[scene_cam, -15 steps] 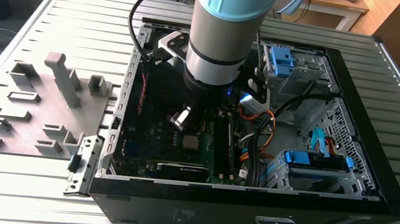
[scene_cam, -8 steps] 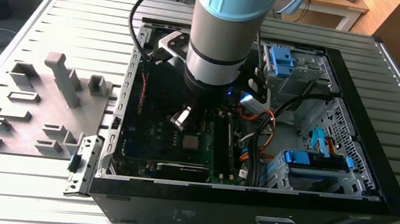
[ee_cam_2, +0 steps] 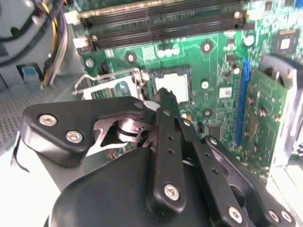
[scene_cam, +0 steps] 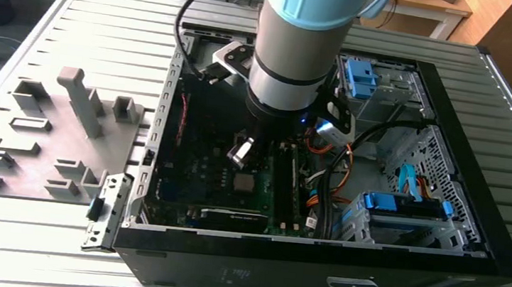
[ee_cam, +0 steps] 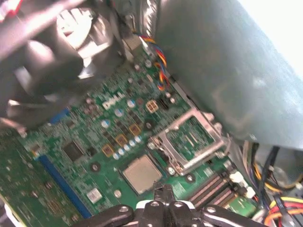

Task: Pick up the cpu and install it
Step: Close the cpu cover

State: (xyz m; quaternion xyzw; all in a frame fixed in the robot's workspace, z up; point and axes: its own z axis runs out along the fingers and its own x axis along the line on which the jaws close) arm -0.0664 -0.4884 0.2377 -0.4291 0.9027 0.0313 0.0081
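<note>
1. In the second wrist view the end effector [ee_cam_2: 163,94] is the nearest thing. Its two fingers look pressed together at the tips, and I see nothing pinched between them.
2. Just beyond the tips, in the first wrist view, the cpu [ee_cam: 142,174] lies flat in its square socket on the green motherboard [ee_cam: 102,182], with the silvery top upward. From this I judge that the chip is already placed and is not being carried. The tips hang over the edge of the socket; I cannot tell if they touch the chip.
3. Just beside the socket a hinged metal frame [ee_cam: 191,137] stands tilted up and open. This is why the top of the chip is bare, and I think the chip is not yet clamped down.
4. A little farther, the long dark memory slots [ee_cam_2: 161,21] run side by side near the socket.
5. In the exterior view the arm [scene_cam: 300,41] reaches down from above into the open computer case [scene_cam: 302,252]. The case lies on its side, so the board faces up and can be reached.
6. Farthest, the case rests on a slatted tabletop [scene_cam: 107,13]. A grey fixture plate [scene_cam: 47,143] lies at the exterior view's left of the case; its holders probably keep parts ready.
</note>
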